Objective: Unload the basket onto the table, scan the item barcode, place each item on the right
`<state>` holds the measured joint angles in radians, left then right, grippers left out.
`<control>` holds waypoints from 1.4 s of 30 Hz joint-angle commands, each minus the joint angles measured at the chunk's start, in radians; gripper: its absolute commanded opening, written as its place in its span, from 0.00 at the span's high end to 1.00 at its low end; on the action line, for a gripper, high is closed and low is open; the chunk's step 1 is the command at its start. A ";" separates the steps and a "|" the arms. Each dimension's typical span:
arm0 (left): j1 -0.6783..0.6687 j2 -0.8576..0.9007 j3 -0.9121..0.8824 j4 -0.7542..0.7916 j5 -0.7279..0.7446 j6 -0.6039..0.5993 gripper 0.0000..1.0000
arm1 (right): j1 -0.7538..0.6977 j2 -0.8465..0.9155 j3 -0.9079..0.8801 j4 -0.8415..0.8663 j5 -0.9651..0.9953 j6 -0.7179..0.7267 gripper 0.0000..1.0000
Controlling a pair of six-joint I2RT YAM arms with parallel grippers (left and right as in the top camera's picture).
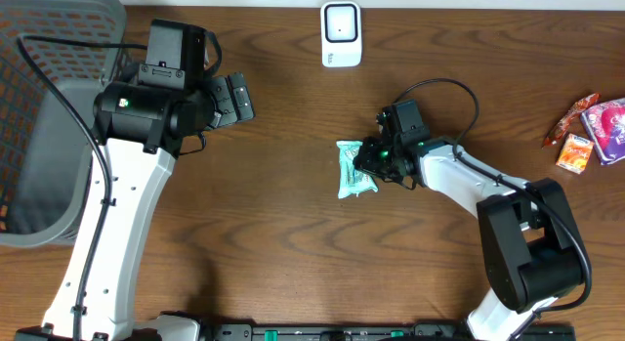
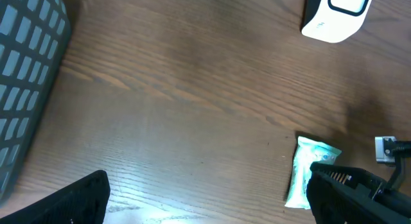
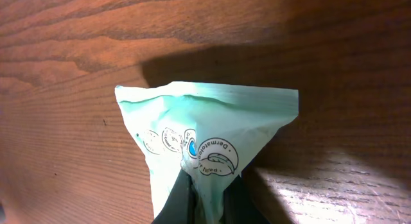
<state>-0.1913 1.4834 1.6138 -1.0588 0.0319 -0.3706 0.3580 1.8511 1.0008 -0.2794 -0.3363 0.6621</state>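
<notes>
While the mint-green packet (image 1: 354,171) lies on the wooden table (image 1: 293,234), the right gripper (image 1: 371,161) has its jaws pressed fully together on one end of it. In the right wrist view the two dark fingertips (image 3: 183,201) meet at the bottom edge with a fold of the film squeezed between them. The rest of the packet fans out ahead of the jaws to a straight crimped seam at its far end. Small round printed emblems sit on the film just beyond the pinch. A shadow falls on the wood beside the packet, and whether the gripped end is raised off the table cannot be told.

Off to one side of these shut jaws, well apart and near the table's far edge, stands a white scanner (image 1: 341,33). Behind the right gripper, past its arm at the table's right edge, lies a small cluster of colourful snack packets (image 1: 589,132).

The left gripper (image 1: 239,99) hangs over bare wood with its jaws spread wide and nothing between them. The packet is well apart from them, ahead of the opening; in the left wrist view it shows just beside one finger. A grey basket (image 1: 39,116) sits behind this gripper at the table's left edge.
</notes>
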 commanded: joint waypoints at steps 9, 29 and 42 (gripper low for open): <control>0.003 0.004 0.000 -0.003 0.002 -0.005 0.02 | -0.007 -0.237 0.137 -0.360 0.549 -0.180 0.99; 0.003 0.004 0.000 -0.003 0.002 -0.005 0.02 | -0.072 -0.171 0.116 -0.447 0.436 -0.129 0.21; 0.003 0.004 0.000 -0.003 0.003 -0.005 0.02 | -0.267 -0.145 -0.024 -0.336 -0.032 -0.257 0.26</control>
<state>-0.1913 1.4834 1.6138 -1.0592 0.0319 -0.3706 0.0898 1.6878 1.0397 -0.6632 -0.2668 0.4129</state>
